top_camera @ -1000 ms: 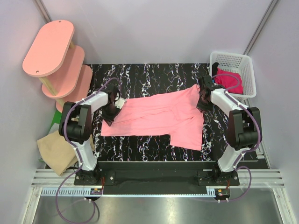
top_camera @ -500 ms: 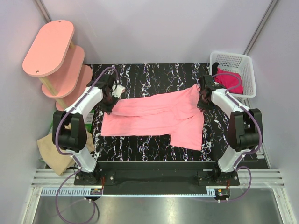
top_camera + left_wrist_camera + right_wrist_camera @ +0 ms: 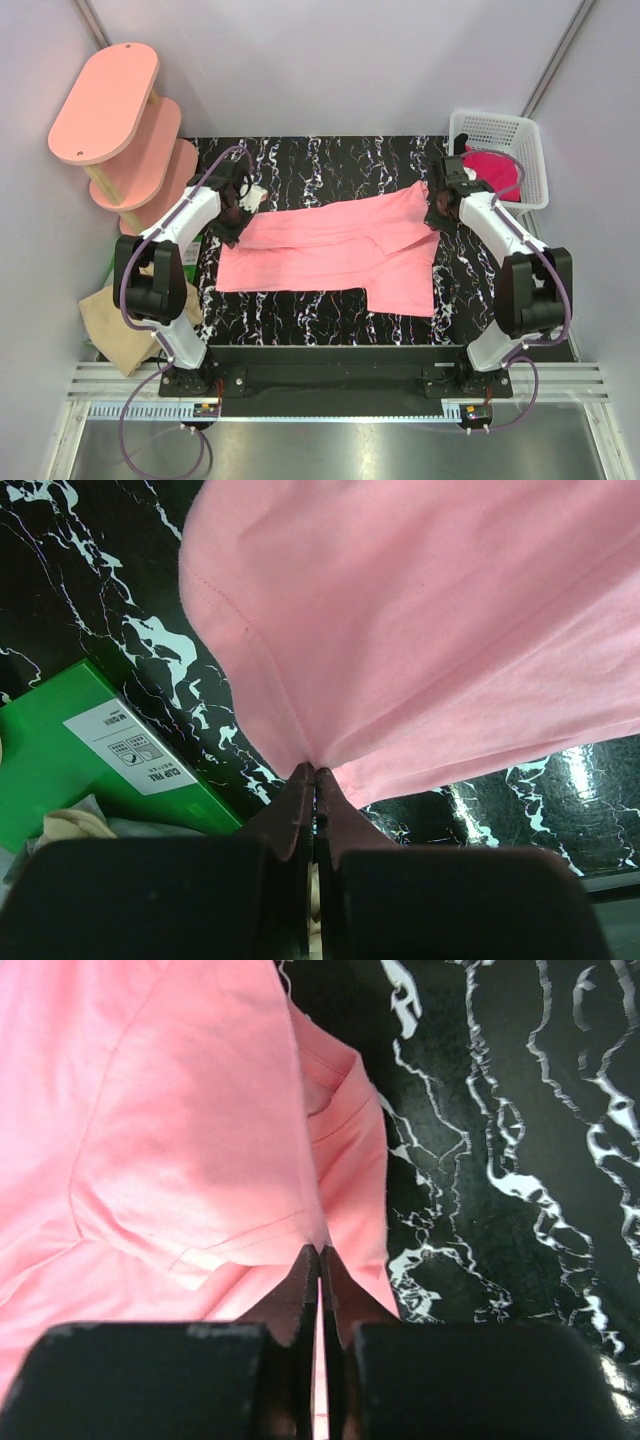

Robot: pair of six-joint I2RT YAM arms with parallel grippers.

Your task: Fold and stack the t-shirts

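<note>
Salmon-pink t-shirt [image 3: 340, 250] lies spread mid-table, stretched from 9 to 3 o'clock. Left gripper [image 3: 315, 773] and right gripper [image 3: 318, 1252] each pinch a far corner tight, I'd guess to pull it flat before folding. Magenta-red t-shirt [image 3: 495, 170] waits in the basket [image 3: 500, 125] at 2 o'clock.

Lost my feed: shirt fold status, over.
Left gripper shut on pink t-shirt, left end. Right gripper shut on its right end. Green box nearby, clear of cloth.

Pink oval shelves [image 3: 105, 100] top-left, white lattice basket [image 3: 497, 120] top-right, black marbled tbl [image 3: 320, 165], green box [image 3: 60, 755]
</note>
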